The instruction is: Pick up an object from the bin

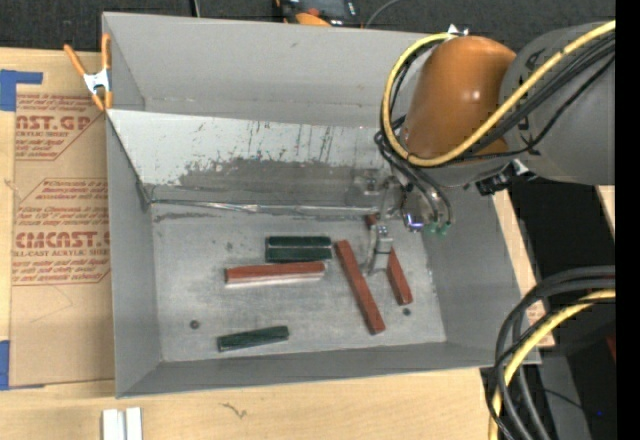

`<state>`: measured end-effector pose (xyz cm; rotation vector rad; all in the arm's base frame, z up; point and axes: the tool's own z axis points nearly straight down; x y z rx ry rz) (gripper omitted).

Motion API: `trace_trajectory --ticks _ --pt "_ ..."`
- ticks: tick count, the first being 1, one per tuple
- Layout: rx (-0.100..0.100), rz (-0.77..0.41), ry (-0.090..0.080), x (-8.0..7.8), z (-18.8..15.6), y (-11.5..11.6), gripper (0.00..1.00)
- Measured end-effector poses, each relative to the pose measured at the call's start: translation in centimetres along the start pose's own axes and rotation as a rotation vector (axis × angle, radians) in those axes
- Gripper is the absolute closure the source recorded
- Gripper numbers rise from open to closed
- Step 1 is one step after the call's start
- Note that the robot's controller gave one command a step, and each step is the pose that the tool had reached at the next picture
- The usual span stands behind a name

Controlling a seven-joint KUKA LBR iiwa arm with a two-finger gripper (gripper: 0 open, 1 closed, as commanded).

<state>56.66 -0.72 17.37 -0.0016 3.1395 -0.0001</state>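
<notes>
Hanging low nr the right side of the scuffed grey metal bin (240, 118), w/ the right wall close and open floor spreading left. Hovering the gripper (379, 253) between a long slanted red bar (360, 286) and a short red bar (399, 277), just beside both. Can't tell if wide or narrow. Lying further left: flat red strip (275, 273), dark green block (298, 248), second green block (253, 338) nr the front wall.

End effector (380, 256) beside long red bar (362, 290)
</notes>
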Motion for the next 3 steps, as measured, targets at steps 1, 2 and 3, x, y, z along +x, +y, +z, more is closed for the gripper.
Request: trace_trajectory --ticks 1,2,3 --pt "-0.002 0.096 0.008 -1.5 10.2 3.2 0.00" --pt "-0.001 0.096 0.001 -1.7 9.6 3.1 1.00" --pt "-0.001 -0.080 -0.008 -1.8 -5.6 4.7 1.00"
